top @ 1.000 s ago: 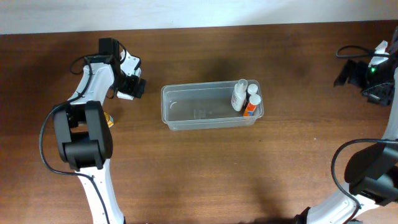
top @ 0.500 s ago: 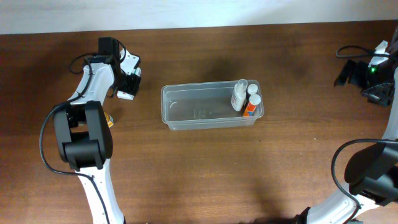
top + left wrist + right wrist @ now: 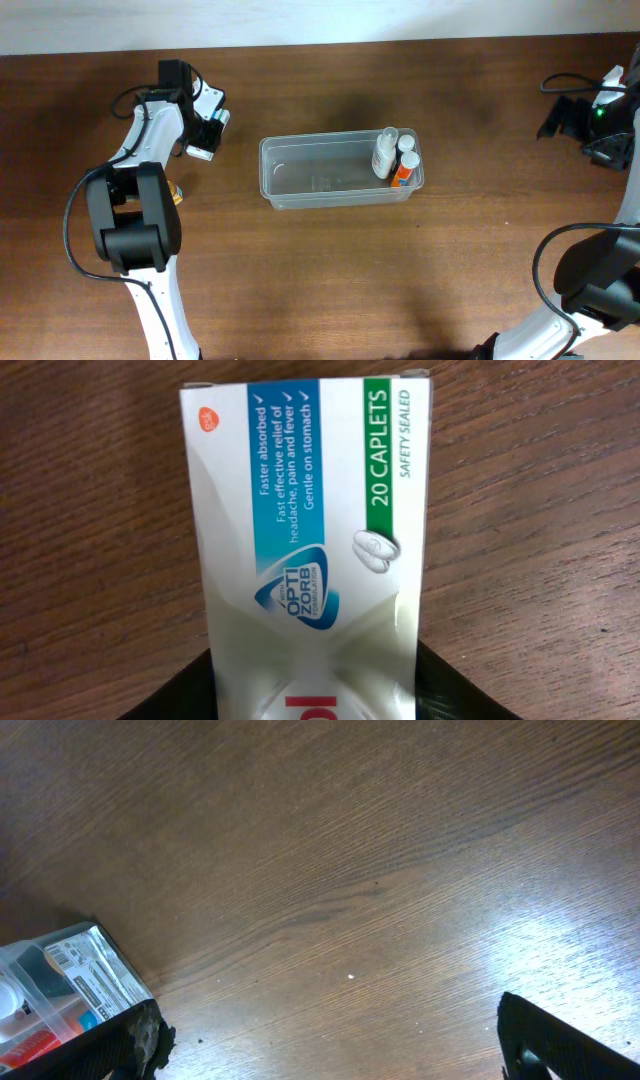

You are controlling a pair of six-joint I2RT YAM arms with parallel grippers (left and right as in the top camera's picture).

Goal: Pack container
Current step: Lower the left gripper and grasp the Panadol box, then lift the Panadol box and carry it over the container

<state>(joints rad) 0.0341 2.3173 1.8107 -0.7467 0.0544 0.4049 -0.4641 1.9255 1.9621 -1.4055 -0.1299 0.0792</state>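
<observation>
The clear container lies at the table's middle, with a white bottle and an orange-labelled bottle at its right end. My left gripper is left of the container, shut on a white caplet box with blue and green print. In the left wrist view the dark fingers press both long sides of the box, and its card creases between them. The box's far end rests over the wood. My right gripper hangs open at the far right edge, its fingers wide apart over bare wood.
A small orange-and-gold object shows beside the left arm's base, partly hidden. A black cable trails at the back right. The container's corner shows at the left edge of the right wrist view.
My left gripper's fingers have closed in from wide apart onto the caplet box. The right arm, container and bottles have not moved.
</observation>
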